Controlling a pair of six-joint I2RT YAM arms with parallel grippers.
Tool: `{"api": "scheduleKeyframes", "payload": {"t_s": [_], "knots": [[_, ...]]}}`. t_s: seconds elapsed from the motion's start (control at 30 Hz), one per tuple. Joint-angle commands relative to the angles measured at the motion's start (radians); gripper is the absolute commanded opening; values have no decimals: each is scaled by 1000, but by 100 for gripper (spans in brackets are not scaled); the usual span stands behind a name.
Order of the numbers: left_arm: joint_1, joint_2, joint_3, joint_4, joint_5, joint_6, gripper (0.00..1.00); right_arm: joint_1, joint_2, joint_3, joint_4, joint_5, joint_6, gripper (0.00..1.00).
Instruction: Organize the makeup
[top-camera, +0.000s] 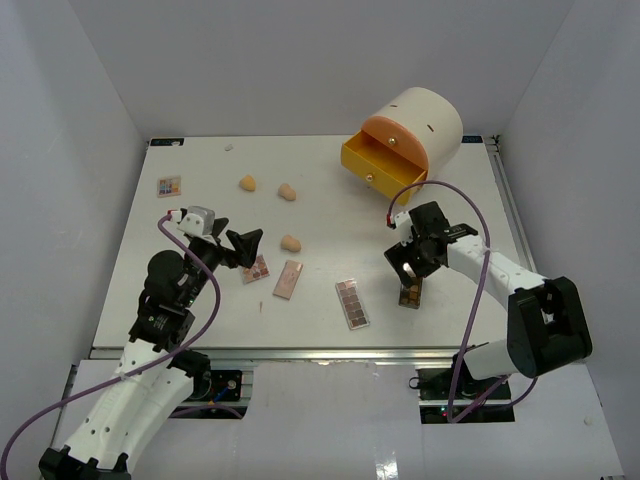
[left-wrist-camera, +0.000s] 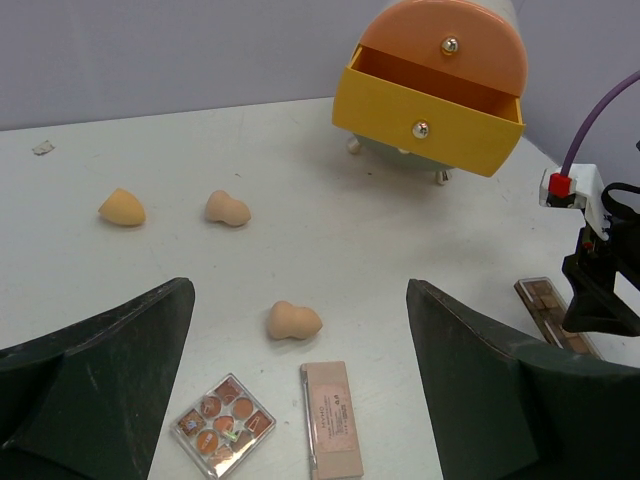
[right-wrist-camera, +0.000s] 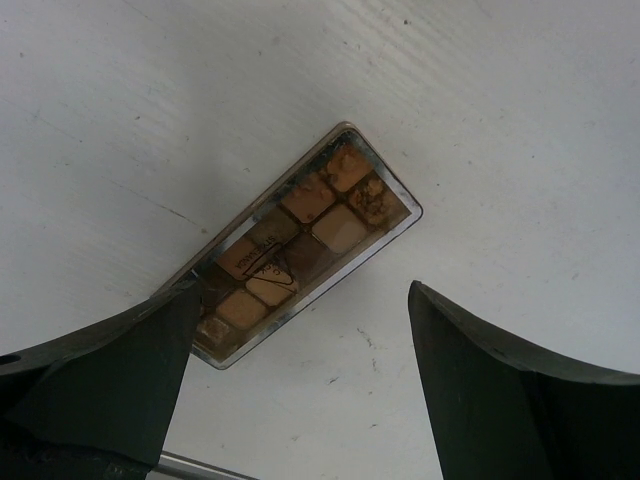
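Makeup is lying scattered across the white table (top-camera: 330, 215): 3 peach sponges (top-camera: 287, 192) toward 11 o'clock, a small square palette (top-camera: 169, 186) at 10, and a pink case (top-camera: 288, 279) and a long palette (top-camera: 352, 303) near 6. Right gripper (top-camera: 412, 270) is hanging wide open over a brown eyeshadow palette (right-wrist-camera: 310, 235) at 4 o'clock, 1 finger perhaps touching its end. Left gripper (top-camera: 243, 243) is gaping too, empty, beside a round-pan palette (left-wrist-camera: 222, 423) at 8. Yellow drawer (top-camera: 380, 172) is standing open at 1 o'clock.

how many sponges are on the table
3. One sponge lies far back, left of centre, a second sponge just right of it, a third sponge nearer, beyond the pink palette. More could hide in the open drawer.
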Motion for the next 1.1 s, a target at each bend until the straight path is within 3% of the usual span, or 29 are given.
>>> {"api": "scheduleKeyframes", "payload": {"t_s": [0.0,0.43,0.7,1.07], "knots": [[1,-5,3,-2,17,12,98,6,30,44,-52,-17,75,90],[1,-9,4,-4,15,19,98,8,171,11,-18,-67,308,90],[1,-13,4,-3,17,20,98,6,141,0,-15,51,331,90],[1,-4,2,-4,14,23,98,5,159,-2,13,12,342,94]]}}
